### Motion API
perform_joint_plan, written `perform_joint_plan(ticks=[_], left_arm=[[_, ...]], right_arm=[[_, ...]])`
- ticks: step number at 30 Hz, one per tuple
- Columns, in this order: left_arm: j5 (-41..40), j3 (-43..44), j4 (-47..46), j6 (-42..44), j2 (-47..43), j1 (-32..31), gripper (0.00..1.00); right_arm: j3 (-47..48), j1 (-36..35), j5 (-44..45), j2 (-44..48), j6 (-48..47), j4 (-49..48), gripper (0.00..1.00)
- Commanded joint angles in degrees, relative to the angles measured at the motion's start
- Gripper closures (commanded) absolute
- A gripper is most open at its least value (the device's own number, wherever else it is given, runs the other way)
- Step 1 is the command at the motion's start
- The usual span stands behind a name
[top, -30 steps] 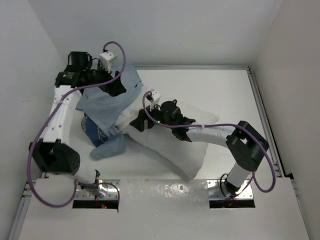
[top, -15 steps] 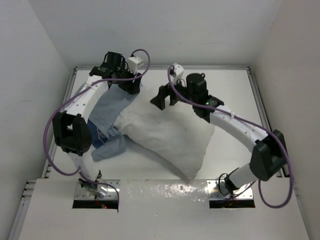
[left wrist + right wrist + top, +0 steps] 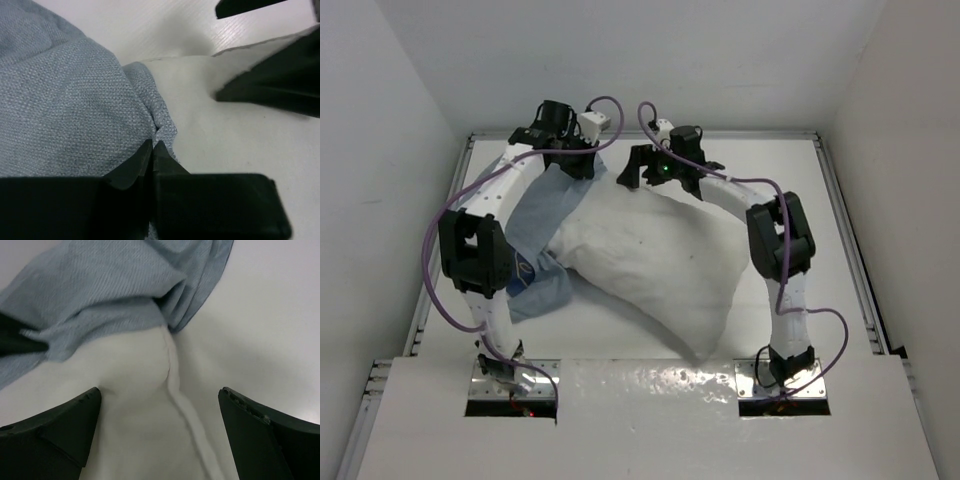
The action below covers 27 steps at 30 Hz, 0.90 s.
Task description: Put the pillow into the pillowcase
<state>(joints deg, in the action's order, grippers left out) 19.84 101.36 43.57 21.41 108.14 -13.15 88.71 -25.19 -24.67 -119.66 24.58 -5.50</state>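
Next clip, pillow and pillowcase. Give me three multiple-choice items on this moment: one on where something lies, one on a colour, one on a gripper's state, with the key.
1. In the top view, where does the pillowcase lie against the pillow?
A. bunched over its left end
B. beyond its right end
C. wholly apart from it, at the near edge

2. What colour is the cloth at the tips of the left gripper?
A. white
B. red
C. grey-blue

3. How does the right gripper stand?
A. shut on the pillow
B. open over the pillow
C. shut on the pillowcase

Key:
1 A, the blue cloth covers the pillow's left end.
2 C, the left wrist view shows grey-blue weave pinched between closed jaws.
3 B, its fingers stand wide apart over the white seam, gripping nothing.
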Motion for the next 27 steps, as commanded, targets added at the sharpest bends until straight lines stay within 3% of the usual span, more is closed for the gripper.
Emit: perform_joint_plan(ticks=[1,4,7,8,10,12,13,15,19,21,27], left_arm=[[-0.15,2.96,-0.50,-1.28,1.55,0.05,1.00],[2.04,4.46,-2.43,-2.25,0.94,0.05,1.00],[3.19,6.39,-4.19,-1.99,0.85,0.05,1.00],[3.71,7.35,-4.37,-1.20,0.76,0.05,1.00],[6.16,8.58,-4.20,-0.41,0.76,0.14,1.00],[9.58,11.21,-3.93,0.30,0.41,0.23,1.00],[10.74,11.23,-3.93,0.56,0.06,0.05,1.00],[12.85,12.19,-3.67,0.83,-0.64,-0.04,1.00],[21.98,12.11,1.76,4.59,-1.79,-1.00,1.00],[26.02,10.01,3.35,6.53,-3.80,-2.23,1.00],[32.19,6.49,6.60,8.74,-8.29,-4.34,1.00]], right_arm=[[9.52,0.41,-2.31,-5.99,5.30,-3.21,0.01],[14.90,-1.17,-11.25,-12.16,8.11,0.74,0.01],[9.84,-4.95,-18.05,-9.92,5.58,2.15,0.06],[7.12,-6.96,-17.96,-8.24,4.18,2.07,0.22],[1.05,-8.29,-18.83,-4.38,2.93,0.06,0.42],[-1.42,-9.44,-21.64,-1.74,5.64,-2.57,0.85],[-2.39,-9.44,-21.74,-0.50,6.96,-4.33,1.00],[-7.55,-10.14,-20.61,2.92,11.09,-9.77,1.00],[-17.94,-11.55,-4.75,13.98,15.05,-30.94,1.00],[-19.71,-11.55,2.55,14.71,19.79,-39.89,1.00],[-17.61,-10.94,24.90,11.82,28.94,-51.72,1.00]])
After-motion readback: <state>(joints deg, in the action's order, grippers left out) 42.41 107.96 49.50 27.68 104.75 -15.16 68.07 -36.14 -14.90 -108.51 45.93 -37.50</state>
